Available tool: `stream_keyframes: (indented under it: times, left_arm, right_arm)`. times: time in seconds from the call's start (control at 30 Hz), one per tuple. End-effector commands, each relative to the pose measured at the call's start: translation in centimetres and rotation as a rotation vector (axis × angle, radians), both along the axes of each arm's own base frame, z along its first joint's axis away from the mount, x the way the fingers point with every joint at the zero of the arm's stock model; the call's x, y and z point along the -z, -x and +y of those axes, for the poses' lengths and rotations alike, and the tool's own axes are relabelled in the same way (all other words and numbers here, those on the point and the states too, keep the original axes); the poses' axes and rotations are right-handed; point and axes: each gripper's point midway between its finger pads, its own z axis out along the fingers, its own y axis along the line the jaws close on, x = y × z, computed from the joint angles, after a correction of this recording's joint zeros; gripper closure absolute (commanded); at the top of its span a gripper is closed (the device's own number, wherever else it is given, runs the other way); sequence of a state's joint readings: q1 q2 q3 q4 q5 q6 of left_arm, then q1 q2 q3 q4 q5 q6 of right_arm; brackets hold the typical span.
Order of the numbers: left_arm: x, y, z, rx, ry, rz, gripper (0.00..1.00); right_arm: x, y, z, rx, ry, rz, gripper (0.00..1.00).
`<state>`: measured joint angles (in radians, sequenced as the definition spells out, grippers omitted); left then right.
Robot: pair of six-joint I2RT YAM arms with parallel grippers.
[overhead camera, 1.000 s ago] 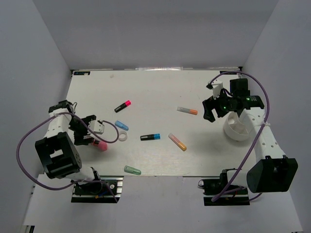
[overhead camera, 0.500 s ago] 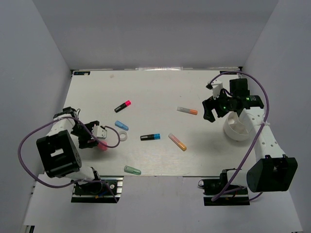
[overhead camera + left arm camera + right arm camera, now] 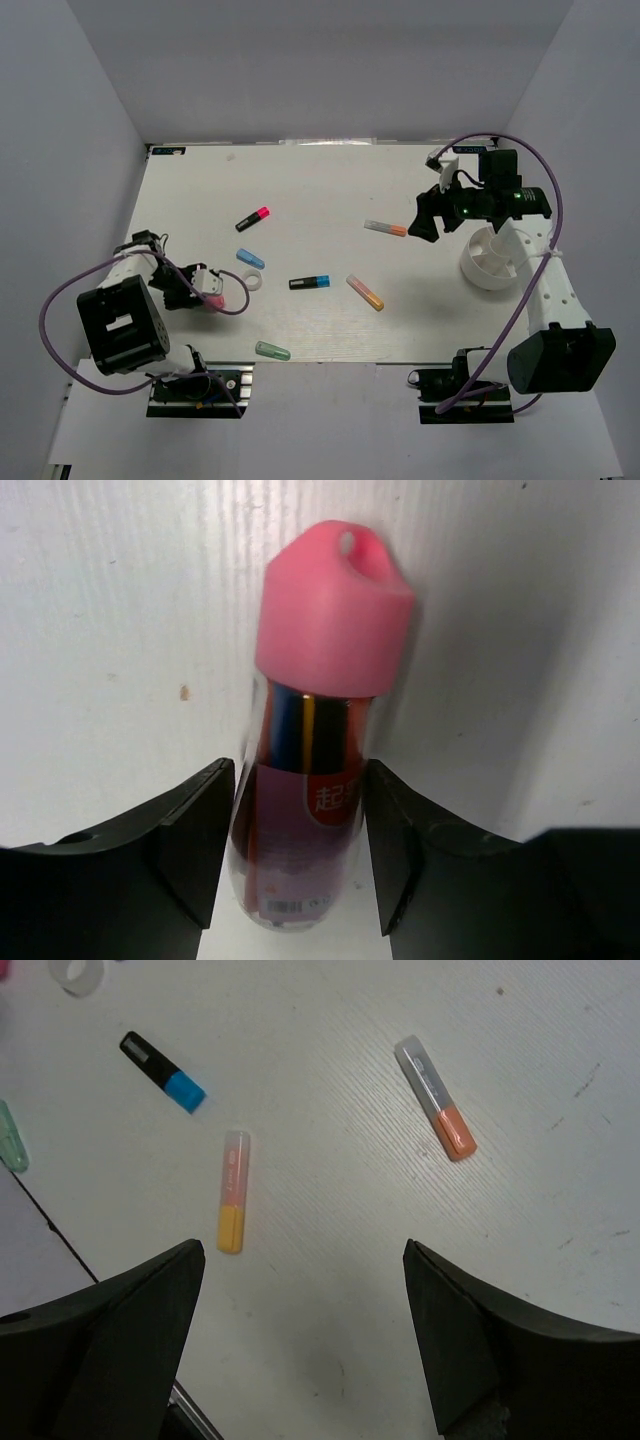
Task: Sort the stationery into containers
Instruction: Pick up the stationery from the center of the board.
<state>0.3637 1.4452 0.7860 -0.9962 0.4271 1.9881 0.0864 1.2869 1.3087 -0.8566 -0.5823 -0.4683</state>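
Note:
My left gripper (image 3: pixel 200 290) lies low on the table at the left, its jaws against both sides of a pink-capped marker (image 3: pixel 211 298); in the left wrist view that marker (image 3: pixel 325 630) fills the gap of the gripper (image 3: pixel 298 790). My right gripper (image 3: pixel 425 220) is open and empty above the table, left of the white cup (image 3: pixel 492 258). Loose on the table are an orange-and-grey marker (image 3: pixel 386 228), a pink-and-yellow marker (image 3: pixel 365 292), a black-and-blue marker (image 3: pixel 310 283), a black-and-pink marker (image 3: pixel 253 218), a light blue marker (image 3: pixel 250 259), a green marker (image 3: pixel 272 350) and a white ring (image 3: pixel 251 281).
The right wrist view looks down between the open gripper (image 3: pixel 302 1260) at the orange-and-grey marker (image 3: pixel 436 1112), the pink-and-yellow marker (image 3: pixel 232 1205) and the black-and-blue marker (image 3: pixel 162 1070). The table's front edge (image 3: pixel 330 362) runs just past the green marker. Grey walls stand on three sides.
My right gripper has swung up and left, away from the cup, toward the orange-and-grey marker. My left wrist has dropped lower around the pink-capped marker, which has hardly moved.

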Motion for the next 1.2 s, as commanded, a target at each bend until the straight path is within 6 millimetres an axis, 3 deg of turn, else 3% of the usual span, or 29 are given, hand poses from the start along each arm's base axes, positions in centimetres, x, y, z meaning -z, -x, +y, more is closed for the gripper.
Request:
stream_keyframes:
  times: [0.0,0.13,0.2,0.27,0.3,0.37,0.4,0.43,0.5,0.53,0.57,0.63,0.7,0.8,0.83,0.87,0.93,0.97,1.17]
  left_arm:
    - [1.4,2.4,-1.1,0.151,0.013,0.013,0.37]
    - [1.8,3.7,-1.4,0.143,0.018,0.04,0.37]
    - [1.5,3.4,-1.7,0.111,0.04,0.03,0.4]
    - [0.6,2.5,-2.0,0.075,0.069,0.013,0.5]
    - [-0.9,0.7,-2.3,0.025,0.109,-0.027,0.55]
    - [-2.9,-0.7,-3.0,-0.088,0.18,-0.009,0.72]
    - [-4.7,-1.6,-4.4,-0.115,0.274,-0.012,0.77]
    - [-7.9,-4.4,-4.2,-0.145,0.309,-0.082,0.84]
    - [-12.0,-6.5,-5.9,-0.286,0.492,-0.039,0.85]
    - [-15.8,-8.7,-5.8,-0.297,0.536,-0.099,0.85]
    - [-17.0,-9.2,-6.4,-0.336,0.598,-0.056,0.84]
    - [-21.6,-9.2,-8.3,-0.366,0.767,-0.013,0.81]
    - [-25.0,-9.2,-10.3,-0.339,0.89,-0.013,0.8]
    - [-28.3,-8.6,-12.7,-0.29,0.966,-0.025,0.82]
    - [-28.7,-8.2,-13.3,-0.363,0.997,0.059,0.83]
    - [-30.5,-8.8,-13.5,-0.314,0.999,-0.047,0.85]
    - [-30.9,-8.9,-14.8,-0.319,1.004,-0.06,0.87]
    - [-32.0,-7.9,-15.5,-0.296,1.004,-0.1,0.89]
    - [-31.3,-6.5,-20.0,-0.277,0.99,-0.007,0.93]
  right_arm:
    - [-2.9,0.2,1.9,-0.059,-0.109,-0.02,0.14]
    - [-3.5,-0.1,2.4,-0.065,-0.135,-0.01,0.14]
    - [-3.8,-0.2,2.5,-0.07,-0.141,-0.014,0.15]
    - [-4.2,0.0,2.8,-0.08,-0.153,-0.014,0.17]
    - [-4.5,0.0,3.0,-0.087,-0.162,-0.014,0.21]
    - [-5.6,0.2,3.5,-0.094,-0.195,-0.021,0.25]
    - [-6.1,0.2,3.7,-0.097,-0.21,-0.025,0.26]
    - [-6.8,0.2,3.9,-0.097,-0.226,-0.033,0.27]
    - [-8.0,0.1,4.6,-0.103,-0.273,-0.037,0.32]
    - [-9.0,0.2,5.0,-0.119,-0.295,-0.053,0.34]
    - [-9.9,0.1,5.4,-0.126,-0.319,-0.062,0.4]
    - [-11.8,0.1,6.3,-0.165,-0.364,-0.085,0.49]
    - [-13.5,0.1,7.3,-0.185,-0.429,-0.079,0.54]
    - [-15.8,0.2,9.1,-0.202,-0.523,-0.034,0.6]
    - [-16.2,0.1,9.5,-0.206,-0.544,-0.021,0.64]
    - [-16.1,-0.2,10.0,-0.208,-0.561,0.003,0.65]
    - [-16.9,0.0,11.7,-0.227,-0.595,0.029,0.67]
    - [-16.6,0.2,13.1,-0.255,-0.6,0.051,0.66]
    - [-17.0,-0.7,17.8,-0.284,-0.604,0.083,0.64]
